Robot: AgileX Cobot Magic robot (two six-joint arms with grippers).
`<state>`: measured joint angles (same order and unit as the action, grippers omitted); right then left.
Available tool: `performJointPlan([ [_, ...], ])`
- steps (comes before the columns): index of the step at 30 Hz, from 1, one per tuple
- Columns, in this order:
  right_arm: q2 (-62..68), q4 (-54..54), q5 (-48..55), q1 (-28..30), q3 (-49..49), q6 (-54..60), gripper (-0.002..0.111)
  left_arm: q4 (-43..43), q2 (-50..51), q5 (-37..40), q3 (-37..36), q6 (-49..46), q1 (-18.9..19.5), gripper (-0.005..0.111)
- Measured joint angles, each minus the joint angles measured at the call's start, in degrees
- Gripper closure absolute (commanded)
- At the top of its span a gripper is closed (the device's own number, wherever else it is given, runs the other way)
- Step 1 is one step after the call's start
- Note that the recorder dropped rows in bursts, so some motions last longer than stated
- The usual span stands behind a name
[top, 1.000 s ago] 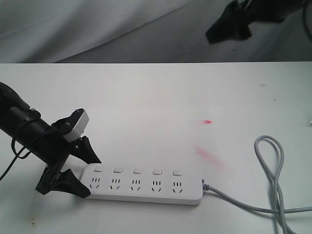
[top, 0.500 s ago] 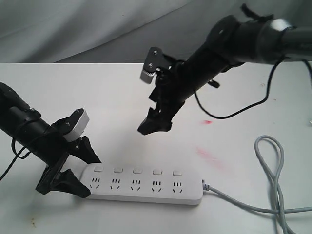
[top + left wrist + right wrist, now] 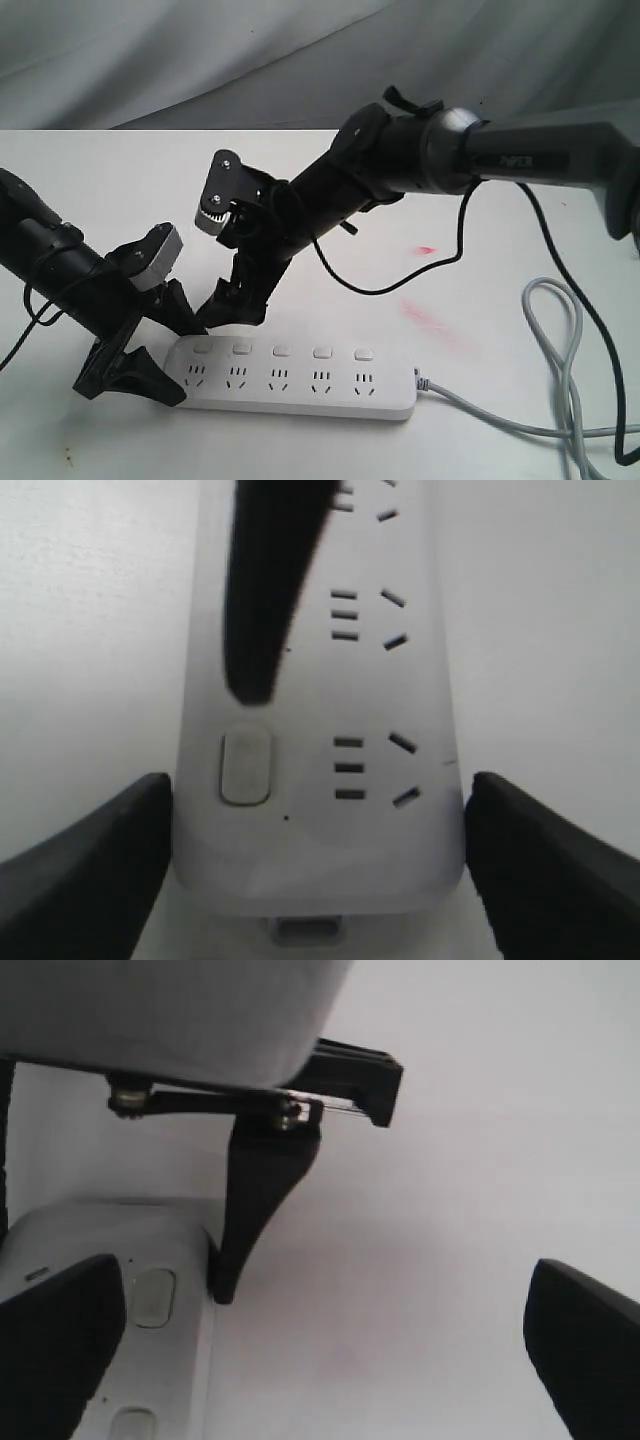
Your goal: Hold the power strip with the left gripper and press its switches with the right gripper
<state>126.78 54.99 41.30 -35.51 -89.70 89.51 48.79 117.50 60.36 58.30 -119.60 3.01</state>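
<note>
Shows, from the exterior, the power strip (image 3: 300,385) flat on the white table (image 3: 120,180), left end pinched in the left gripper (image 3: 188,362), with the right gripper (image 3: 235,312) spread wide, empty, just above the leftmost switches (image 3: 281,351). Adds, at the left wrist, jaw contact on both long sides and a dark finger (image 3: 262,600) beyond the end switch (image 3: 245,768); contact there impossible to tell.
</note>
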Motion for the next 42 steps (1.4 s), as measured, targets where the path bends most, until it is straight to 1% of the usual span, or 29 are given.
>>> performJointPlan([
  [8, 2.2, 5.8, -1.7, -0.4, 0.0, 4.0, 0.004, 0.0, 0.0, 0.0, 0.0, 0.0, 0.0, 0.107],
  [22, 4.3, 6.2, -1.8, -1.1, 0.0, 4.8, 0.004, 0.0, 0.0, 0.0, 0.0, 0.0, 0.0, 0.107],
  [32, 4.4, 4.1, -2.8, -1.1, 0.0, 4.6, 0.004, 0.0, 0.0, 0.0, 0.0, 0.0, 0.0, 0.107],
  [42, 4.4, -0.4, -2.7, -1.4, -0.2, 1.4, 0.004, 0.0, 0.0, 0.0, 0.0, 0.0, 0.0, 0.107],
])
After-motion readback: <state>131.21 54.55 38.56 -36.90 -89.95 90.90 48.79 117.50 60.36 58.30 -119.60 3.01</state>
